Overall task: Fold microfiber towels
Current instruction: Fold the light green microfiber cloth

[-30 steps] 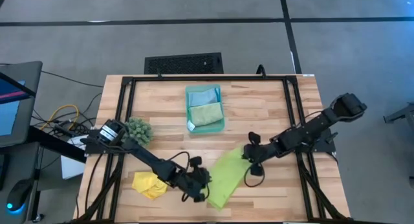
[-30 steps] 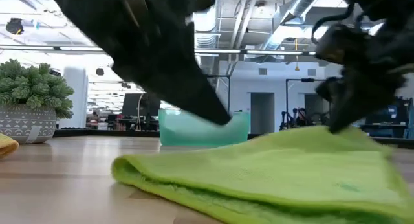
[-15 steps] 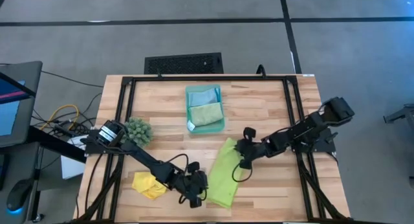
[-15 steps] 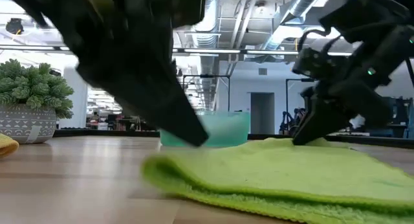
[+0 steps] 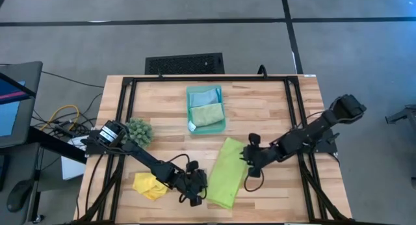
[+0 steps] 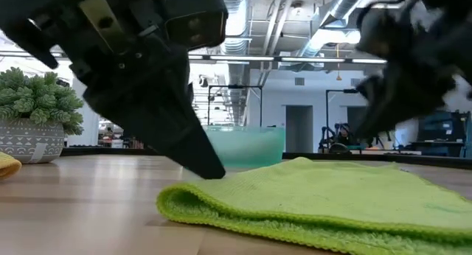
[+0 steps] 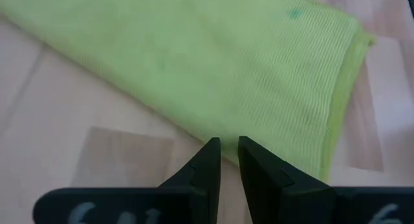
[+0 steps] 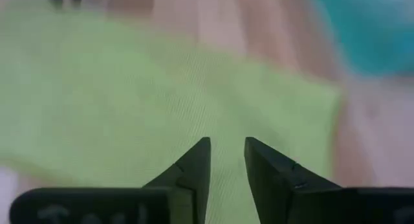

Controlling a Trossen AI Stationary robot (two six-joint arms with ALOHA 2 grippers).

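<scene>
High view: both tools flank lime towel [image 5: 225, 173].

lime towel [image 5: 225, 173] folded over, right claw [image 5: 247, 165] released

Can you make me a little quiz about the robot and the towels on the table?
1. True or false: the lime green towel lies folded on the table.
2. What is in the teal tray? A) two towels B) a plant C) nothing
3. Fill in: the crumpled towel near the table's left front corner is ____.

Key: 1. True. 2. A: the light blue towel and the pale sage green towel. 3. Yellow: the yellow towel.
</scene>
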